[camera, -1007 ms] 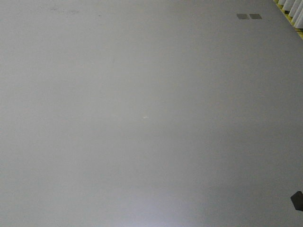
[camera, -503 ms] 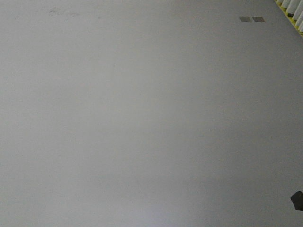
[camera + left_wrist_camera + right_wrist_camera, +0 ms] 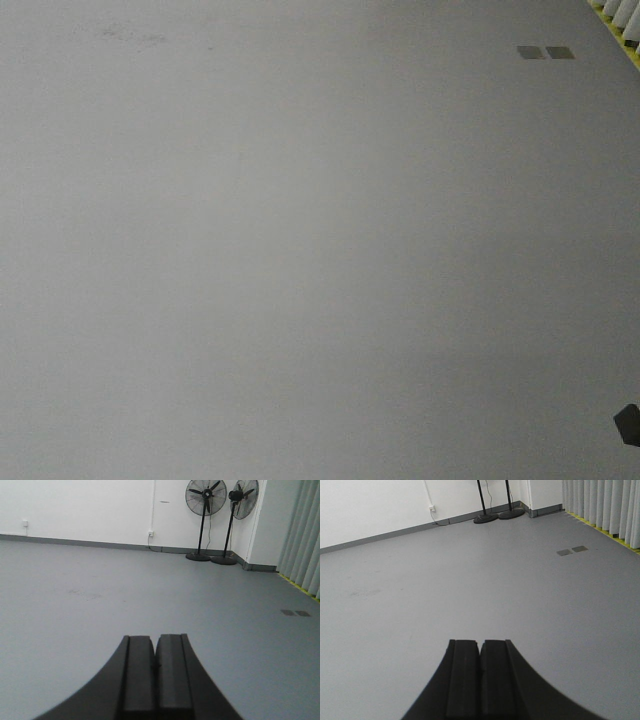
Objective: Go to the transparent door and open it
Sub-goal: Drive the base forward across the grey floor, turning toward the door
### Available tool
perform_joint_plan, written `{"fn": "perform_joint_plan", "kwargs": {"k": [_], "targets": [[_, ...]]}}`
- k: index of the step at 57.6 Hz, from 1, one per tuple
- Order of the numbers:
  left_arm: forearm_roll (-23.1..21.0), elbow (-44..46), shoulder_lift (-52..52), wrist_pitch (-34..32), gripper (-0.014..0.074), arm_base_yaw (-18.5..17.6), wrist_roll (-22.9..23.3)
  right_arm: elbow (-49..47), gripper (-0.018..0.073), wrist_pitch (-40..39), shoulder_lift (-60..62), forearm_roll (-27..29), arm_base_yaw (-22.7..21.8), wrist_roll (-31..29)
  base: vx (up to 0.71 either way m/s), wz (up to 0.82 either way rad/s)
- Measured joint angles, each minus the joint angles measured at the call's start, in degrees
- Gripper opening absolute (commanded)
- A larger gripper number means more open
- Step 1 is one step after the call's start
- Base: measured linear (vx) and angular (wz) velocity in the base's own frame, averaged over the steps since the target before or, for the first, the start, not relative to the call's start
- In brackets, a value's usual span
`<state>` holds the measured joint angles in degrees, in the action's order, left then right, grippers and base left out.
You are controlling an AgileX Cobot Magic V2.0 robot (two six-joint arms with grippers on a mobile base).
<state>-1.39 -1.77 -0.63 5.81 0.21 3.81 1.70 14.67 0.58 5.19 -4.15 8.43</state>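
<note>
The left gripper [image 3: 155,647] has its jaws clenched: the two black pads sit flat against each other with only a thin seam between them. They grasp nothing and touch nothing, hanging over bare grey floor [image 3: 75,610]. The right gripper [image 3: 480,650] is the same, its jaws pressed together along a straight seam, with nothing held and only floor ahead of it.

The transparent door shows in none of the three views, so its place cannot be told.

From the left wrist, the floor runs to a white wall [image 3: 75,502] with a grey skirting strip at its foot. A pedestal fan [image 3: 205,497] stands against that wall near the corner, and a second pedestal fan [image 3: 243,497] stands just beside it, their round bases nearly touching. A wall socket [image 3: 150,532] sits low on the wall near the first fan. A pleated pale curtain [image 3: 302,535] hangs along the right side, with a yellow line [image 3: 300,587] on the floor at its foot. Two small dark floor plates [image 3: 295,613] lie side by side near the curtain.

The front view looks down on plain grey floor. The same pair of plates lies in its upper right, the curtain's foot shows in the top right corner, and a small dark shape [image 3: 628,425], too cropped to identify, sits at the lower right edge.
</note>
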Motion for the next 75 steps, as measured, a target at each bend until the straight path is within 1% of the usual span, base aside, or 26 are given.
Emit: {"fn": "perform_joint_plan", "kwargs": {"k": [45,75], "targets": [[0.0,0.0,0.0,0.0,-0.0006,0.0,0.0,0.0,-0.0006,0.24,0.0,0.0,0.0,0.0,0.44,-0.06],[0.0,0.0,0.0,0.0,-0.0006,0.0,0.0,0.0,-0.0006,0.24,0.0,0.0,0.0,0.0,0.53,0.18]]}}
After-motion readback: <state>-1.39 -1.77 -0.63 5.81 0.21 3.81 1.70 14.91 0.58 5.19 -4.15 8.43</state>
